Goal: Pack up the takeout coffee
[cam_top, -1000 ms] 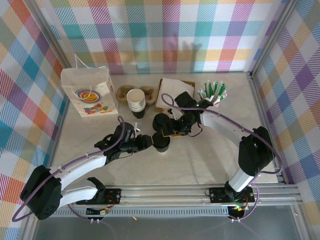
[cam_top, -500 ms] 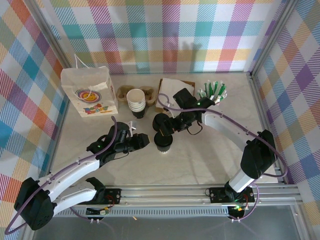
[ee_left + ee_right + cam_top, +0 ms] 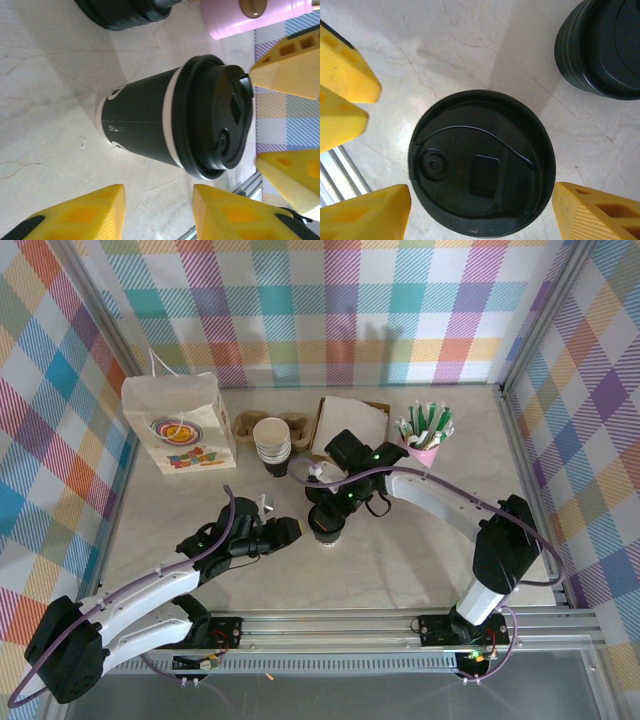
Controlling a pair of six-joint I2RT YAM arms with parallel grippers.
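Observation:
The takeout coffee (image 3: 326, 523) is a small dark cup with a round black lid, standing upright mid-table. My left gripper (image 3: 286, 532) is just left of it, open, with bare table between its yellow fingers (image 3: 80, 215). From the left wrist the coffee (image 3: 175, 120) stands a short way ahead of the left gripper (image 3: 157, 212). My right gripper (image 3: 326, 506) hangs directly over the cup, pointing down. From the right wrist, the lid (image 3: 481, 162) lies below the open right gripper (image 3: 481, 200), whose fingertips (image 3: 370, 215) stand on either side of it.
A white paper bag (image 3: 178, 425) stands at the back left. A stack of lidless cups (image 3: 271, 443), a cardboard carrier (image 3: 244, 423), a napkin box (image 3: 352, 418) and a pink cup of sticks (image 3: 427, 435) line the back. A stack of black lids (image 3: 605, 50) sits just behind the coffee.
My left gripper has stayed beside the cup and opened a little wider. My right gripper has turned over the lid and its jaws have widened.

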